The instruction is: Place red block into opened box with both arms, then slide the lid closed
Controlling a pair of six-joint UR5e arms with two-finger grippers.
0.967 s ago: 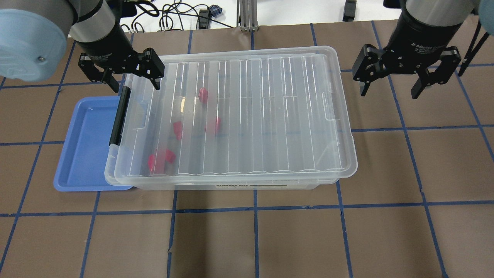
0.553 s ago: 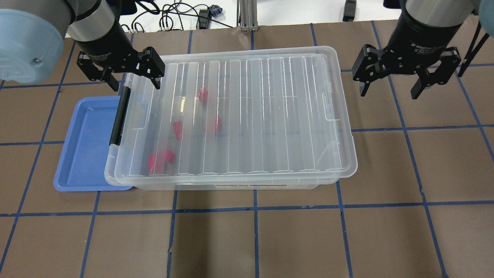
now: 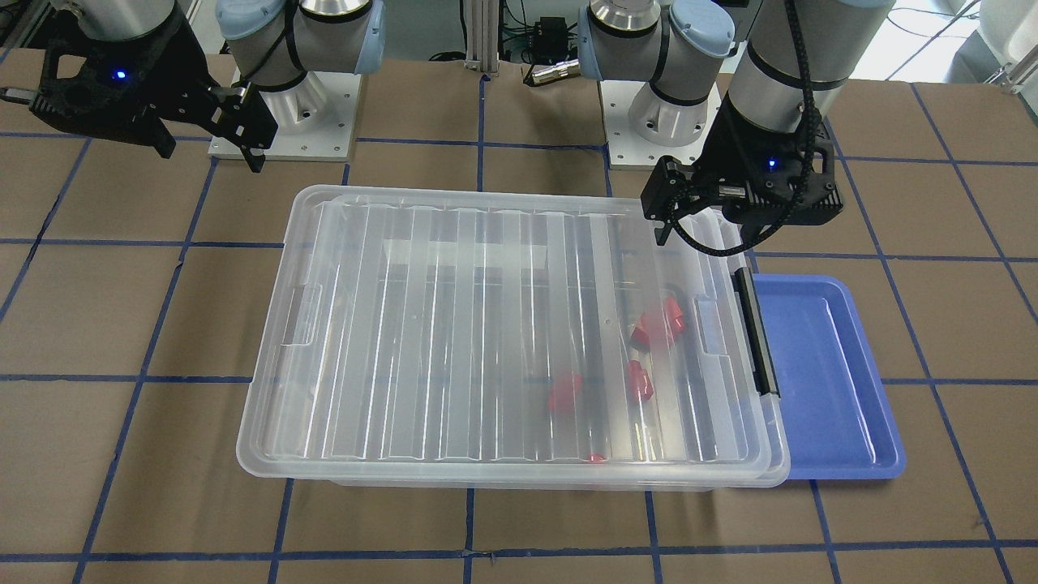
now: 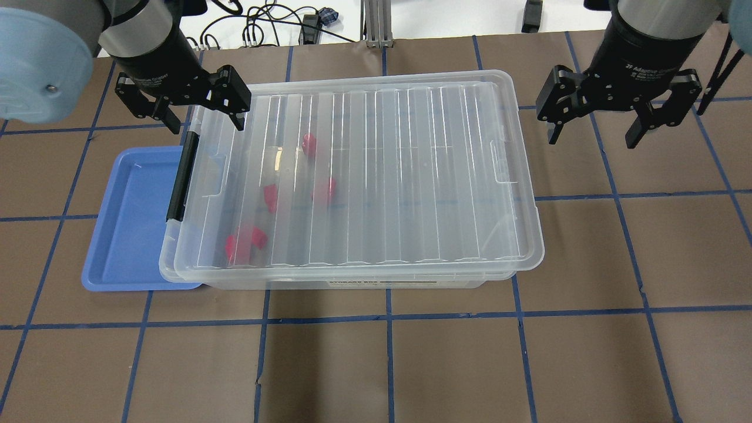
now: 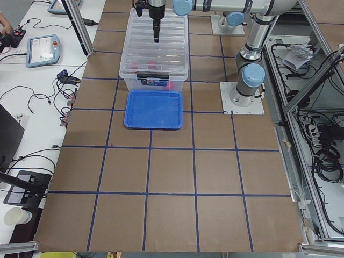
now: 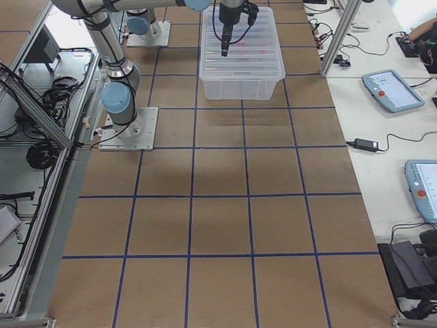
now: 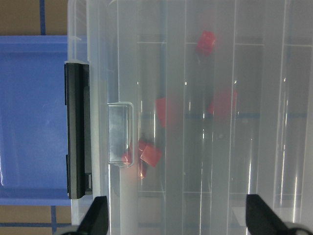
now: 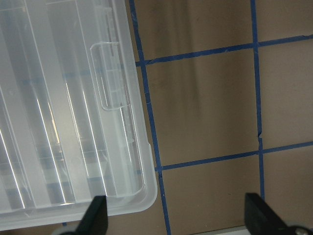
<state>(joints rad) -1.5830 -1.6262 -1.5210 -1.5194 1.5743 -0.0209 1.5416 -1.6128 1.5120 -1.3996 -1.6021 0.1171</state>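
1. Red block (image 4: 327, 190): it sits inside the box (image 4: 247, 284), under the lid (image 4: 423, 176). The look-alikes (image 4: 244, 244) lie around it, all on the box floor in the half toward the black clip bar (image 4: 181, 176). I can't tell them apart.
2. The box stands on the worktop (image 4: 411, 364) in front of the arm bases, long sides parallel to the worktop's robot-side edge. The blue tray (image 4: 126, 223) lies at the clip end, and the box rim overlaps the tray's edge.
3. The lid lies flat over nearly the whole box, shifted a touch away from the clip end. A strip of box rim shows beside the clip bar, and the lid overhangs the opposite short end. My guess is the slide is mostly done and may need one last nudge toward the bar.
4. My left gripper (image 4: 205, 124) has its fingers spread with nothing between them. It hangs above the box's clip end, off the plastic as far as I can see. My wrist view looks straight down on the bar and the clip-end tab (image 7: 120, 132). I'd say that's a sensible spot, since the lid has to seat at that end.
5. My right gripper (image 4: 592, 136) is also spread and empty, over bare worktop just past the box's other short end, with the other tab (image 8: 110, 76) in its wrist view. It looks placed to push the lid edge toward the bar.
6. Risk: the clear plastic is slick and the rim is thin, so pushing at one corner would likely skew the lid.
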